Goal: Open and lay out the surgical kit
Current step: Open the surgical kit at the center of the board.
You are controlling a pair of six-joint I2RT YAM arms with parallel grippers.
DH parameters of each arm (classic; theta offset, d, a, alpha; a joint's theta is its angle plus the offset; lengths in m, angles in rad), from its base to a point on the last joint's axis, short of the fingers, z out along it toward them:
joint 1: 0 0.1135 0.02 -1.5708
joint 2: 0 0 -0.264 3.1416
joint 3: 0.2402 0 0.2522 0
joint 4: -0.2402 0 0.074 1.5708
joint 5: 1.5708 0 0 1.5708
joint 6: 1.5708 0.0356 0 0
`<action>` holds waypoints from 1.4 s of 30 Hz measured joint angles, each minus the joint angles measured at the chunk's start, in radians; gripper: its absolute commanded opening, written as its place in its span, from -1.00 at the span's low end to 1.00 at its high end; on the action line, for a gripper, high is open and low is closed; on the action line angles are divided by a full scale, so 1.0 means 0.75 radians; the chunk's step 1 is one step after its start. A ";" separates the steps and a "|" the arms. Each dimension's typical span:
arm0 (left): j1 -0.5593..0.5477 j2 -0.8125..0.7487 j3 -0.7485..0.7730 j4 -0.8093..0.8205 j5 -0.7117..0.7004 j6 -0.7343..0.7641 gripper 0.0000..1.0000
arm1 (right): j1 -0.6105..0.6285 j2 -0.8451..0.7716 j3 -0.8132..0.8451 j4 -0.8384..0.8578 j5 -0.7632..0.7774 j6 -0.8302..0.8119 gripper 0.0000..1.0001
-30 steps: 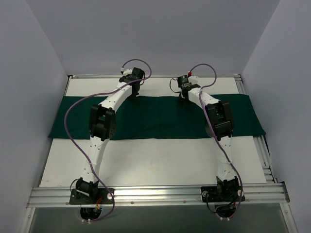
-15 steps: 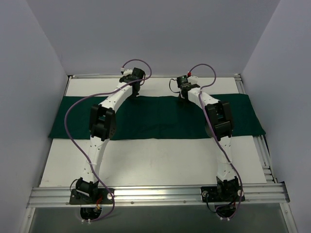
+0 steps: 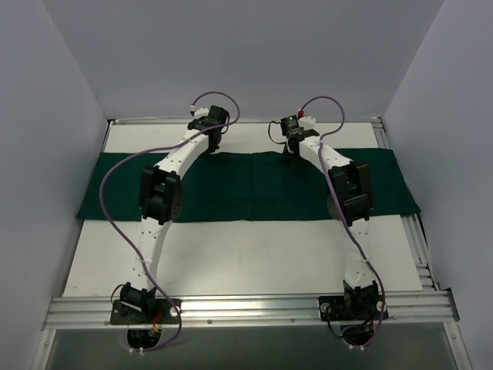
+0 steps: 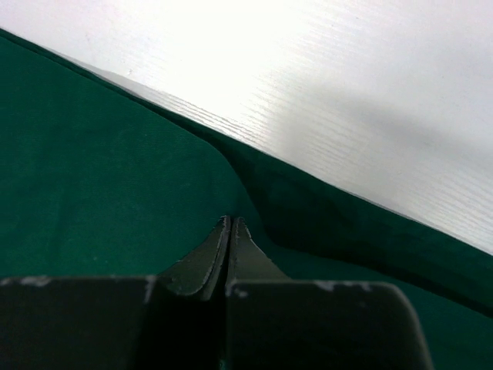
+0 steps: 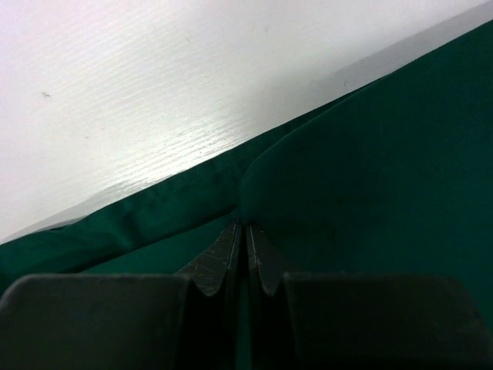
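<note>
From my seat the cloth [image 3: 254, 189] runs as one dark green band across the table [image 3: 254, 254], its left end near the left wall and its right end near the right rail. It lies flat, with no lump showing (so whatever instruments belong inside, I cannot see them from here).

The left gripper [image 4: 232, 225] is down at the cloth's far edge, left of the middle, with its jaws fully closed. On its wrist view a ridge of fabric runs up into the tips. I judge it has a pinch of the top layer, close to the hem where the white table begins.

The right gripper [image 5: 245, 229] sits at the same far edge, well apart from the left one. Its jaws are also closed tight, and a fold of cloth puckers at the tips, which I read as a pinch too.

This is soft, light, limp fabric. It will likely sag between the two pinches and drag on itself rather than move as a sheet. A thin layer can slip out of closed tips, so the holds belong right at the hem. Both ends should move together and low, to unfold the layer without bunching it.
</note>
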 measured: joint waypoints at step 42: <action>-0.040 -0.539 -0.469 0.045 -0.008 -0.001 -0.95 | 0.033 -0.516 -0.298 -0.038 -0.049 -0.012 -1.00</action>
